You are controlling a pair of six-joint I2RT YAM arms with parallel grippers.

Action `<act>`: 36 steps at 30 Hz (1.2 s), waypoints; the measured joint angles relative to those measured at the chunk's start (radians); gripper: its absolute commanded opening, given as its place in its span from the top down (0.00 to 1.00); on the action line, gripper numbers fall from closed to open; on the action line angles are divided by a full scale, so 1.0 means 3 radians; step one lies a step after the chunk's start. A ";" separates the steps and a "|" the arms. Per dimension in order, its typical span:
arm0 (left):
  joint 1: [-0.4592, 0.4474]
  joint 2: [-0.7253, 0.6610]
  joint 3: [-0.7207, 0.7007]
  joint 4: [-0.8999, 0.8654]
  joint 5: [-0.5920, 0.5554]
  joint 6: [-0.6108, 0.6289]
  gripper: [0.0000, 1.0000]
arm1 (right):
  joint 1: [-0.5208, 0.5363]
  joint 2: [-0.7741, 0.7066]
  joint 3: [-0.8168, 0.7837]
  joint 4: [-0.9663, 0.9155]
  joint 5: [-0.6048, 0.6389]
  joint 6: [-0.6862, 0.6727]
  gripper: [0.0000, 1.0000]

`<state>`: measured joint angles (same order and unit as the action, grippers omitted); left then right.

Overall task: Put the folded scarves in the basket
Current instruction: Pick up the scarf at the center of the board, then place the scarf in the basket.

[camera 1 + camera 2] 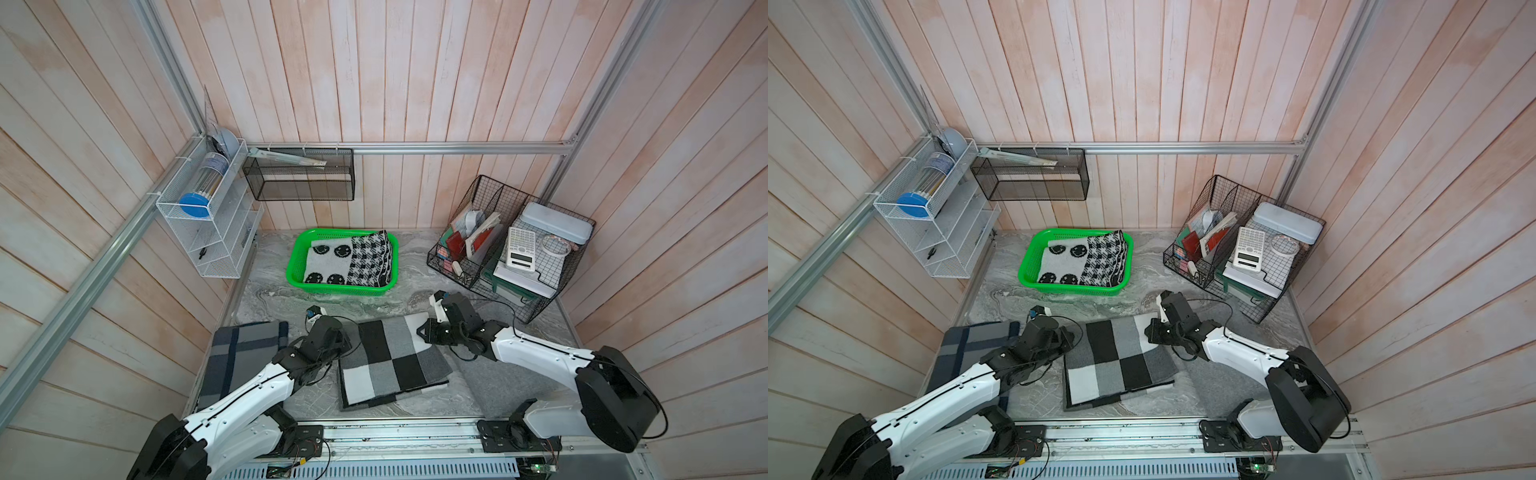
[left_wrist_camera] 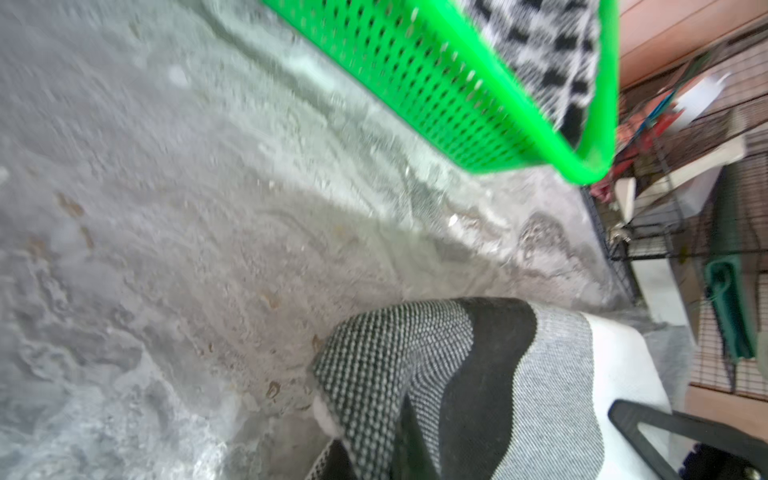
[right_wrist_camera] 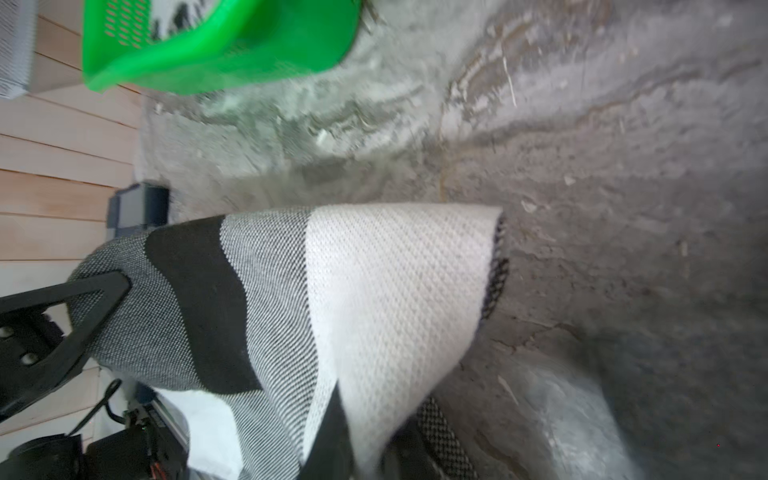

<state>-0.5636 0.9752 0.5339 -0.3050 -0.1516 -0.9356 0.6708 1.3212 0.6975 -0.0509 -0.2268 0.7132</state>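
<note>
Top views: the checked scarf [image 1: 395,365] [image 1: 1121,361] stretches between the two end effectors, its near half flat on the worktop [image 1: 332,303].
Left end effector [image 1: 351,336]: clamped on the scarf's far grey corner.
Right end effector [image 1: 422,330]: clamped on the far white corner.
Wrist views only: the gripped edge [image 2: 478,332] [image 3: 374,249] is lifted off the worktop. The right wrist view also catches one finger [image 3: 95,289] of the left end effector on the grey corner.
Basket [image 1: 293,270]: ahead of both end effectors and apart from the scarf, holding a smiley-and-houndstooth cloth [image 1: 349,266].
Open room: a bare strip of worktop between the end effectors and the basket's near wall.
Edges: the wire organizer [image 1: 519,257] is just beyond the right end effector, a plaid cloth [image 1: 245,357] lies beside the left arm, and a plain grey cloth [image 1: 498,382] lies beneath the right arm.
</note>
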 measured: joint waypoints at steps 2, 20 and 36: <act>0.0183 0.0034 0.0142 -0.0034 0.0020 0.0084 1.00 | 0.0003 -0.0041 0.0136 0.0003 0.0039 0.0001 1.00; 0.1339 0.1534 0.2206 -0.0235 0.0380 0.0958 1.00 | -0.0150 0.1197 0.1971 0.0200 0.0338 -0.0090 1.00; 0.1499 0.3094 0.3747 -0.0389 0.0168 0.1570 1.00 | -0.0409 0.2575 0.3501 0.0092 0.0142 0.0009 1.00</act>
<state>-0.1139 1.9034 1.6581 -0.4217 -0.1013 -0.4644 0.5480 2.0937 1.7477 -0.0235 -0.1841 0.7158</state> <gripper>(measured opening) 0.100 0.124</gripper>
